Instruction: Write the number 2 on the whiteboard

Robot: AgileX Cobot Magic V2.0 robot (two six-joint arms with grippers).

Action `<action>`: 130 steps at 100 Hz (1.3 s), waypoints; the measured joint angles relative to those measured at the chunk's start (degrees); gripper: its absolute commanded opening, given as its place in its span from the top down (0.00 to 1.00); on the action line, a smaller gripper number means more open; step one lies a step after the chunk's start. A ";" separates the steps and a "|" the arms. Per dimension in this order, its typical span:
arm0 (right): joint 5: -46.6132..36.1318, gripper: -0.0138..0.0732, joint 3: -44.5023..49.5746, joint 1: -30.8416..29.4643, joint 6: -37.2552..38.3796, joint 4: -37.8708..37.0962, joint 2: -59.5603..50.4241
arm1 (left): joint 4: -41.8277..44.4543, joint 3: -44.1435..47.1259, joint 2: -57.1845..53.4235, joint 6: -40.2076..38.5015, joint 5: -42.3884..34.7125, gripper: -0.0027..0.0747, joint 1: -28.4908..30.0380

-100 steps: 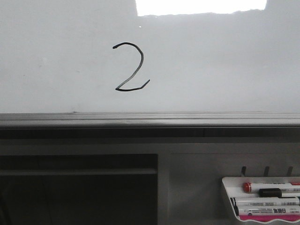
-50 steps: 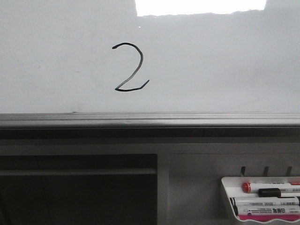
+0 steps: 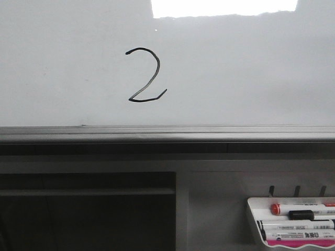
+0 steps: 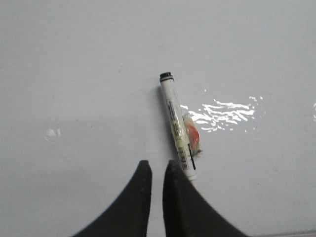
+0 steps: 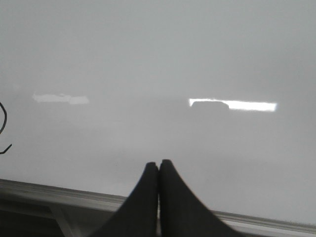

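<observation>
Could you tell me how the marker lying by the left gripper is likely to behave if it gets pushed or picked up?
The marker is a slim round barrel lying flat, so a sideways nudge would probably roll it. It looks stiff and likely light. The surface under it shows glare, so it may also slide easily.

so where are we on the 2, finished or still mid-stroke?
Looks finished: the number 2 stands complete on the whiteboard, curved top and angular base closed off. No arm shows in the front view. The left gripper is nearly closed, with the marker beside one finger rather than between the fingers. The right gripper is shut and empty. Nothing visibly left.
</observation>
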 measured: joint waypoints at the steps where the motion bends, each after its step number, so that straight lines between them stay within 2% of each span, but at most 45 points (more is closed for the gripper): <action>1: -0.30 0.93 0.24 0.00 0.00 0.17 0.00 | -0.11 0.11 0.00 -0.07 -0.33 0.99 0.00; 23: -5.57 0.93 2.92 0.00 0.05 7.57 -0.10 | -1.77 0.33 0.00 -0.22 -2.00 0.99 -0.09; 63: -5.80 0.93 3.29 0.00 0.18 8.44 -0.10 | -1.92 1.21 -1.65 -0.22 -2.53 0.99 -0.92; 89: -5.80 0.93 3.29 0.00 0.27 8.53 -0.10 | 0.08 11.94 -14.16 -0.26 -9.46 0.99 -1.81; 108: -5.80 0.93 3.29 0.00 0.27 8.53 -0.10 | 0.77 20.45 -18.51 -0.35 -13.83 0.99 -1.81; 130: -5.80 0.93 3.29 0.00 0.27 8.53 -0.10 | 8.74 26.80 -24.45 -10.32 -15.51 0.99 -1.81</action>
